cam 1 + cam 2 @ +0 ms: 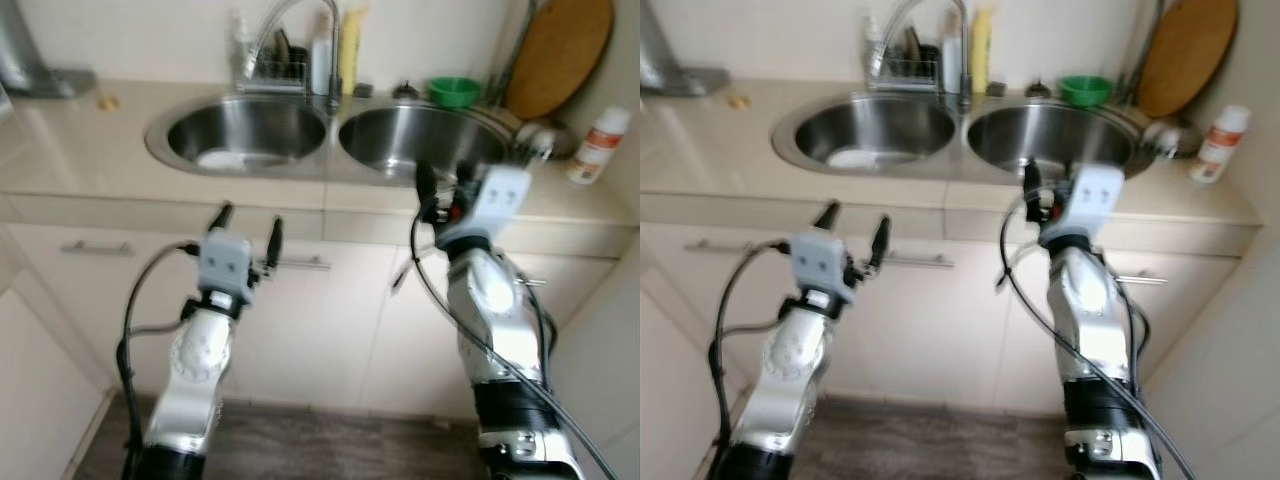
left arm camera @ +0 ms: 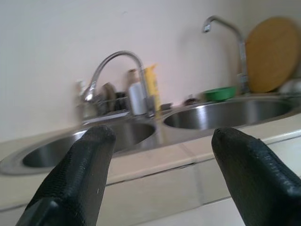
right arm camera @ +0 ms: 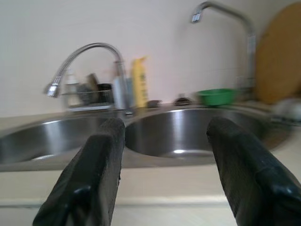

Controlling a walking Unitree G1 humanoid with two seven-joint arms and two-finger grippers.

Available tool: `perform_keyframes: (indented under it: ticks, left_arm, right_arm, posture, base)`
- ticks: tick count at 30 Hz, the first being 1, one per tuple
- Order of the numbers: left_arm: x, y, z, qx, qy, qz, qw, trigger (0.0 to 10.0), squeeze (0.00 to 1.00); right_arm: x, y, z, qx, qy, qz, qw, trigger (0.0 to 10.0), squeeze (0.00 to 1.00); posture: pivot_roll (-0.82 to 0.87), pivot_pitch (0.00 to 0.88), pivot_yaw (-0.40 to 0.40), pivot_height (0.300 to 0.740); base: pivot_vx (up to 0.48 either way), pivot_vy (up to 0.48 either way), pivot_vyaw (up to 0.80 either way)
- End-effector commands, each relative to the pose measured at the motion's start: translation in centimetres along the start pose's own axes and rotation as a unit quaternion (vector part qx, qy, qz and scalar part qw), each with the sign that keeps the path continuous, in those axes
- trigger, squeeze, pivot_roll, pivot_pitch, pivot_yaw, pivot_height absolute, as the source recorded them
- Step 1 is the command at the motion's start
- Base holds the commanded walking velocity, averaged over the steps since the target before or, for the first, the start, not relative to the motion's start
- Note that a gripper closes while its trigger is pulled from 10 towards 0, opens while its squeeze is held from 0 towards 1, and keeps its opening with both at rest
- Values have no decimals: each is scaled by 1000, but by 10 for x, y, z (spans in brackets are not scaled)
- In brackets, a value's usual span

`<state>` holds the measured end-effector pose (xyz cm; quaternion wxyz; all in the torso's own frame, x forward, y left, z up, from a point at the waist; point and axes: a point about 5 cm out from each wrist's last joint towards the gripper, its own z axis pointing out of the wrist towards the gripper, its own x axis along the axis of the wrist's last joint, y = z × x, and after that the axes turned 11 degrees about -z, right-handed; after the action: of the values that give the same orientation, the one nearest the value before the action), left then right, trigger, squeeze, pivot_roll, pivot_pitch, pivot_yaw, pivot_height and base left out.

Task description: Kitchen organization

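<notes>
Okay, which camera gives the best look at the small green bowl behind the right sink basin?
The right wrist view: the small green bowl sits level with the camera, just above the tip of the right-hand black finger, its rim and side plain. The left wrist view shows it smaller and farther off. Both eye views catch it from above, blurred.

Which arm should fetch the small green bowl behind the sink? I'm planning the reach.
Probably right: the right gripper, fingers open, is at the right steel basin, nearer the small green bowl. The left gripper hangs lower, before the cabinet.
</notes>
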<state>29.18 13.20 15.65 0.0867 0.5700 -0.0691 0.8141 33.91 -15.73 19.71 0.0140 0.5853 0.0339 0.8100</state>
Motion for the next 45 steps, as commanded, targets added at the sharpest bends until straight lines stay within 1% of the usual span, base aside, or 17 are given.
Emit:
perform_keyframes:
  ticks: [1,3,5,9,13,19,23,28,30,31,34,36,38,39,41,44,45]
  left_arm:
    - [-3,-3,-1,1,-10,5,1000,10000,0]
    - [-9,-5,-6,4,-25,1,1000,10000,0]
    - [-9,-5,-7,4,-25,1,1000,10000,0]
    - [-10,-4,-8,3,-25,1,1000,10000,0]
    - [-12,0,-9,-5,-29,0,1000,10000,0]
    - [-12,2,-10,-11,-28,1,1000,10000,0]
    - [-14,2,-13,-15,-27,7,1000,10000,0]
    - [-19,2,-16,-19,-39,11,999,10000,0]
    - [-30,3,-21,-26,-68,7,997,10000,0]
    - [-41,4,-27,-33,-97,8,995,10000,0]
    - [-47,4,-31,-38,-116,8,992,10000,0]
    - [-63,13,-45,-74,-175,16,982,10000,0]
    - [-63,13,-45,-74,-175,16,982,10000,0]
    - [-68,17,-51,-89,-193,17,977,10000,0]
    - [-83,23,-71,-113,-247,26,962,10000,0]
    - [-90,22,-79,-110,-259,26,959,10000,0]
    - [-93,20,-80,-102,-264,14,959,10000,0]
  right_arm:
    - [1,-4,0,8,-4,-2,1000,10000,0]
    - [-12,0,-11,3,-34,-6,999,10000,0]
    - [-16,1,-16,6,-41,-19,999,10000,0]
    - [-19,1,-19,9,-44,-21,999,10000,0]
    - [-29,0,-33,22,-63,-34,997,10000,0]
    - [-38,-4,-44,36,-72,-60,995,10000,0]
    - [-48,-5,-54,33,-92,-78,992,10000,0]
    - [-62,0,-61,12,-133,-95,987,10000,0]
    - [-69,4,-65,2,-155,-102,983,10000,0]
    - [-74,4,-68,5,-165,-109,980,10000,0]
    - [-76,5,-70,9,-171,-114,979,10000,0]
    - [-82,-5,-83,78,-171,-159,969,10000,0]
    - [-82,-5,-83,78,-171,-159,969,10000,0]
    - [-84,-9,-89,105,-167,-176,964,10000,0]
    - [-93,-12,-104,126,-177,-195,956,10000,0]
    - [-97,-11,-108,117,-188,-195,956,10000,0]
    - [-100,-11,-109,114,-192,-193,955,10000,0]
  posture:
    - [-5,0,-36,740]
    - [-5,0,-39,740]
    - [-7,0,-40,740]
    - [-7,0,-40,740]
    - [-15,0,-36,740]
    - [-15,0,-36,740]
    - [-13,0,-37,740]
    - [-13,0,-36,740]
    - [-11,0,-35,740]
    - [-14,0,-32,740]
    - [-15,0,-31,740]
    - [-18,0,-27,740]
    - [-18,0,-27,740]
    - [-18,0,-27,740]
    - [-18,0,-26,740]
    - [-18,0,-25,740]
    - [-16,0,-22,740]
  base:
    - [0,476,-744]
    - [0,476,-800]
    - [0,476,-800]
    - [0,476,-800]
    - [0,476,-800]
    - [0,475,-800]
    - [0,0,-800]
    - [0,0,-800]
    - [0,0,-800]
    - [0,0,-800]
    - [0,0,-800]
    - [0,0,-800]
    - [0,0,-800]
    - [0,0,-800]
    - [0,0,-800]
    - [0,0,-800]
    - [0,0,-800]
